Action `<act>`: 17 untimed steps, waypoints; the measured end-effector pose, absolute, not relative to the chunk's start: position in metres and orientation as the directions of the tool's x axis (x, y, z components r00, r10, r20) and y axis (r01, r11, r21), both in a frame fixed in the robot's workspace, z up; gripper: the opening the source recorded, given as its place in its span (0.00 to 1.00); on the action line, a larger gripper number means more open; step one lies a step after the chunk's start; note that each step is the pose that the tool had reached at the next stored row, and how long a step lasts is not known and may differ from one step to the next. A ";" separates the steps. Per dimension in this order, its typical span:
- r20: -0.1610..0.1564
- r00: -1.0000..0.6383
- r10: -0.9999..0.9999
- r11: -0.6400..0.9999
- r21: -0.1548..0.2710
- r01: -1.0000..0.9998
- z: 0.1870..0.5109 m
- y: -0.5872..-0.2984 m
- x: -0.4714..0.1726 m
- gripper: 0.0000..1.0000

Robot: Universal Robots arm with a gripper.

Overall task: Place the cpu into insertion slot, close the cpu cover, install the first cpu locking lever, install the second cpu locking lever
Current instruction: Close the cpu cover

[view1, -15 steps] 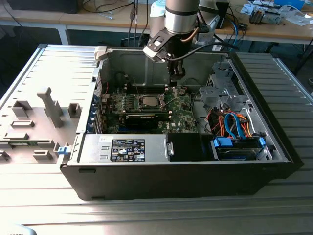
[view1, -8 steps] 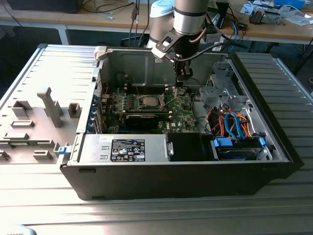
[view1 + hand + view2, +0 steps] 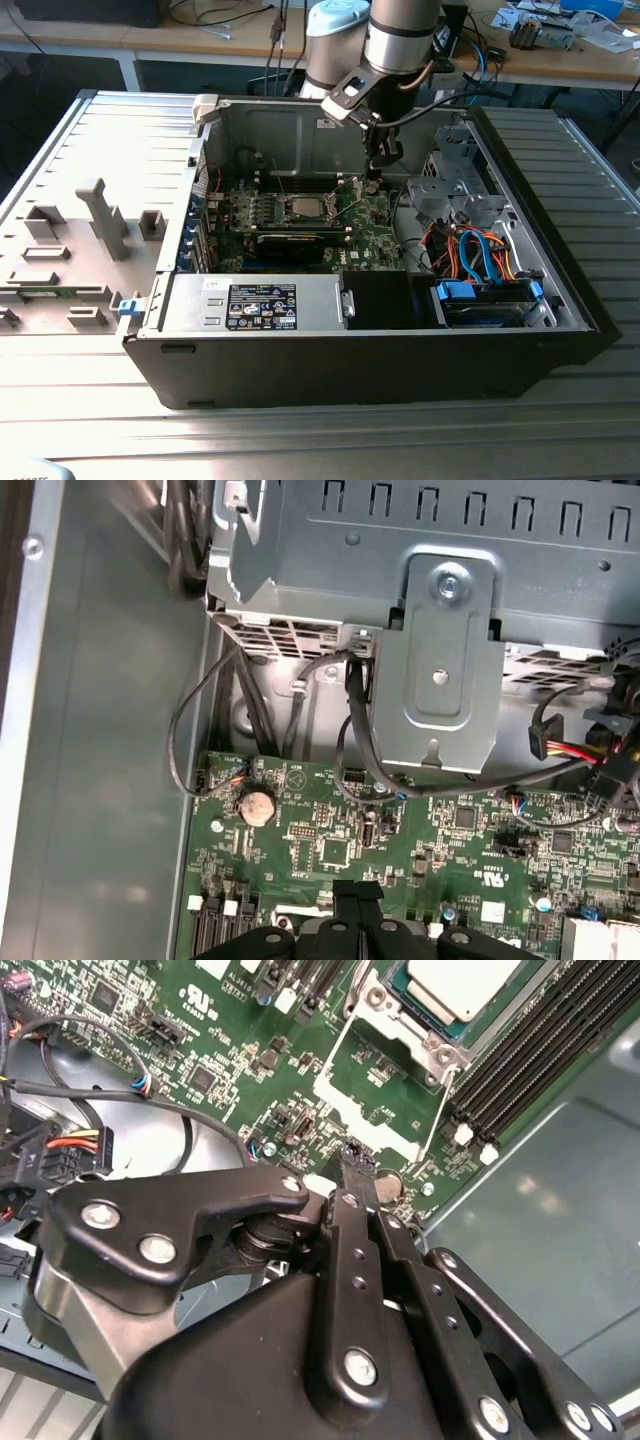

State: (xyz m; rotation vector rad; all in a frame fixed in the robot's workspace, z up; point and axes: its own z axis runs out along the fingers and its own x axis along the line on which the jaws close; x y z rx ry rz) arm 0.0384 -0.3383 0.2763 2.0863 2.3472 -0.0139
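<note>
Inside one open computer case (image 3: 350,350), laid flat on a ribbed metal table (image 3: 300,430), one green motherboard (image 3: 372,238) is seen. One robot arm (image 3: 400,40) is angled down into the case from beyond its far wall. One cpu (image 3: 460,982), square with a pale metal top, is seated in the one insertion slot (image 3: 410,1025) at the middle of the motherboard. One cpu cover (image 3: 350,1108), a thin silver frame, is swung open off the slot toward the gripper, and bare green board is seen through its square window. One gripper (image 3: 352,1160) is held low over the motherboard, near the board's edge toward the exterior view's right, beside one grey drive cage (image 3: 450,190). Its two black fingers (image 3: 350,1220) are pressed together, with nothing gripped between them. The fingertips are placed just beside the cover's free edge; whether it is touched cannot be told. The cpu lies beyond the cover, apart from the gripper, so the cover sits between the two. One round coin battery (image 3: 258,804) is mounted near the board's corner, close to the fingers. One long black card (image 3: 290,243) is set between the slot and one labelled power supply box (image 3: 265,305).
</note>
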 end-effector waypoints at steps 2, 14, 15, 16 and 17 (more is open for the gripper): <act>-0.007 -0.117 0.993 0.117 -0.007 0.993 0.276 -0.338 0.040 0.11; -0.007 -0.117 0.993 0.117 -0.008 0.993 0.268 -0.338 0.040 0.11; -0.007 -0.117 0.993 0.117 -0.008 0.993 0.268 -0.338 0.040 0.11; -0.007 -0.117 0.993 0.117 -0.008 0.993 0.267 -0.338 0.040 0.11; -0.007 -0.117 0.993 0.117 -0.008 0.993 0.266 -0.338 0.040 0.11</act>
